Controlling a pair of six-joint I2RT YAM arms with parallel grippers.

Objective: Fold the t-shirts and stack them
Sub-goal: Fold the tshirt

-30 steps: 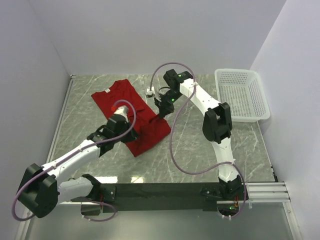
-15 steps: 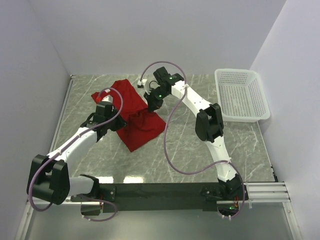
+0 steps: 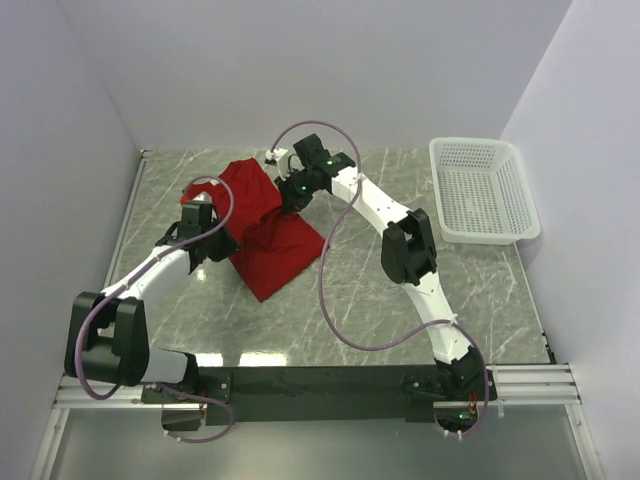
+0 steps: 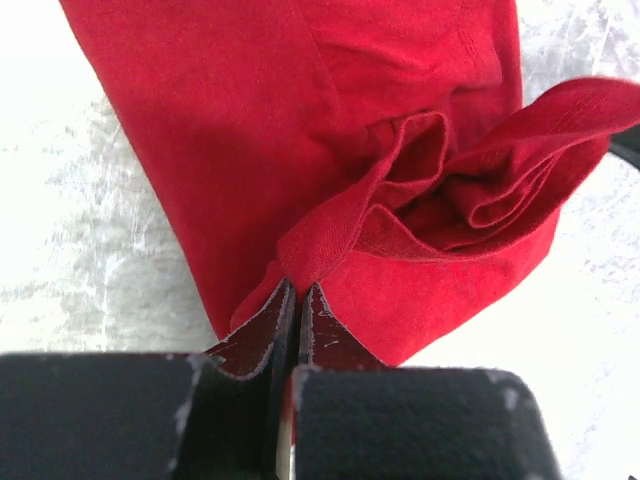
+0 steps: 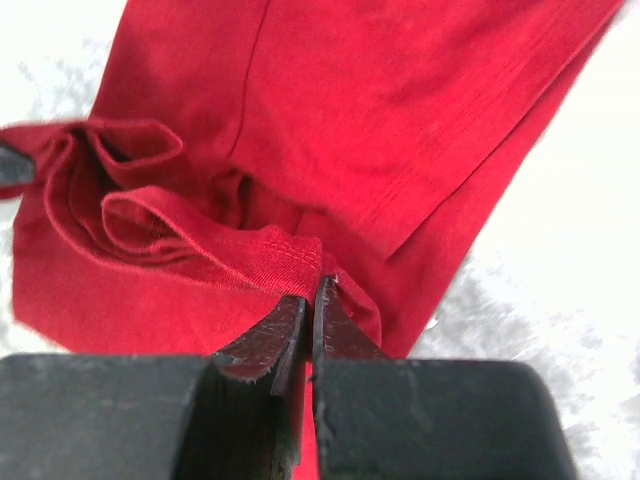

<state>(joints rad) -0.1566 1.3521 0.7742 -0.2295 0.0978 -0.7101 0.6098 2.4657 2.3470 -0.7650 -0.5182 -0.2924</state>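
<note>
A deep red t-shirt (image 3: pixel 272 240) lies partly folded on the marble table, left of centre. My left gripper (image 3: pixel 222 243) is shut on a hem at its left edge; in the left wrist view the cloth (image 4: pixel 420 190) bunches in folds just beyond the gripper (image 4: pixel 297 290). My right gripper (image 3: pixel 285 203) is shut on the hem at the shirt's upper right; the right wrist view shows the stitched hem (image 5: pixel 270 262) pinched at the gripper (image 5: pixel 314 290). Both hold the lifted edge above the flat lower layer.
A white mesh basket (image 3: pixel 484 188) stands at the back right against the wall. The table (image 3: pixel 420 300) shows bare marble right of and in front of the shirt. Walls close in left, back and right.
Both grippers have carried the shirt's edge to the left, toward the back left of the table. The near part of the shirt has folded over itself.
</note>
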